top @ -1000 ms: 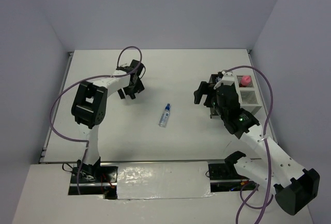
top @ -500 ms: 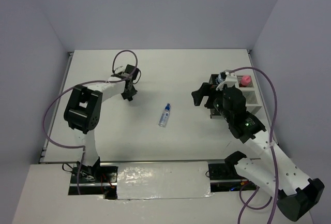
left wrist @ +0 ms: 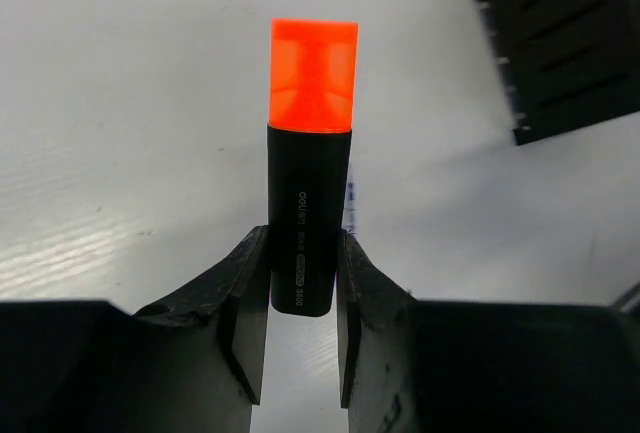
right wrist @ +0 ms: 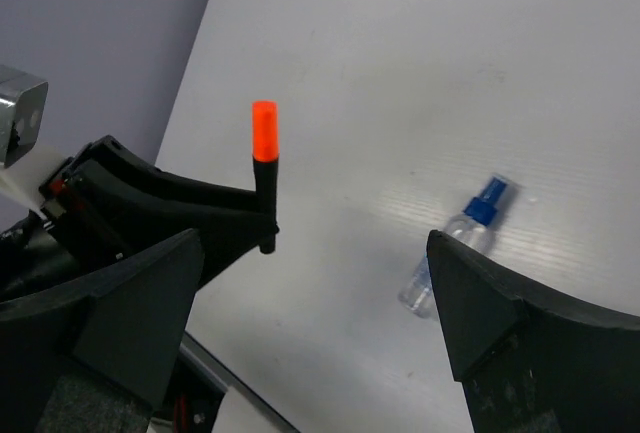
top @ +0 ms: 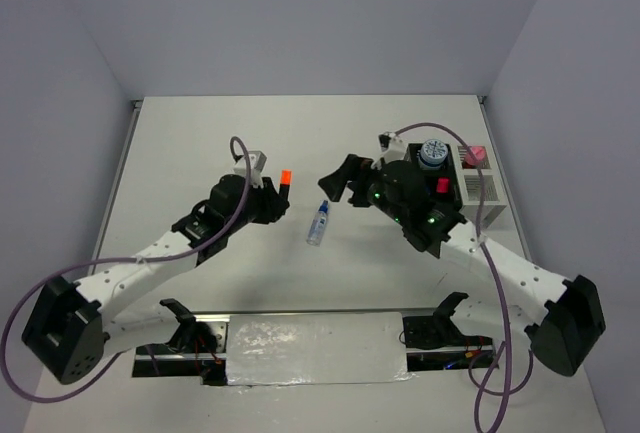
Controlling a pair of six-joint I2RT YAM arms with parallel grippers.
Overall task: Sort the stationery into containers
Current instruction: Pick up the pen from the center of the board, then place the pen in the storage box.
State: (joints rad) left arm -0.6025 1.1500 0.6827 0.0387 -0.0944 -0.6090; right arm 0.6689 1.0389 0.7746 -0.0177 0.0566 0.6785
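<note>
My left gripper [top: 279, 199] is shut on the lower end of a black marker with an orange cap [top: 285, 179], held upright above the table left of centre. In the left wrist view the marker [left wrist: 309, 203] stands cap-up between the two fingers. A clear blue-capped tube [top: 318, 223] lies on the table at centre. My right gripper [top: 338, 181] hangs open just up and right of it, holding nothing. The right wrist view shows the tube [right wrist: 455, 243] by the right finger and the marker [right wrist: 263, 168] beyond. The black mesh organiser [top: 447, 167] and white holder [top: 480, 187] stand at right.
A blue-white roll [top: 433, 151] and a red-capped item [top: 441, 185] sit in the organiser, and a pink cap [top: 475, 155] shows in the white holder. The right arm [top: 470, 248] crosses in front of the containers. Purple cables loop beside both arms.
The left gripper shut on the orange-capped marker, lifted it and moved toward the table's centre. The right gripper swung left, toward the blue-capped tube, still open.
</note>
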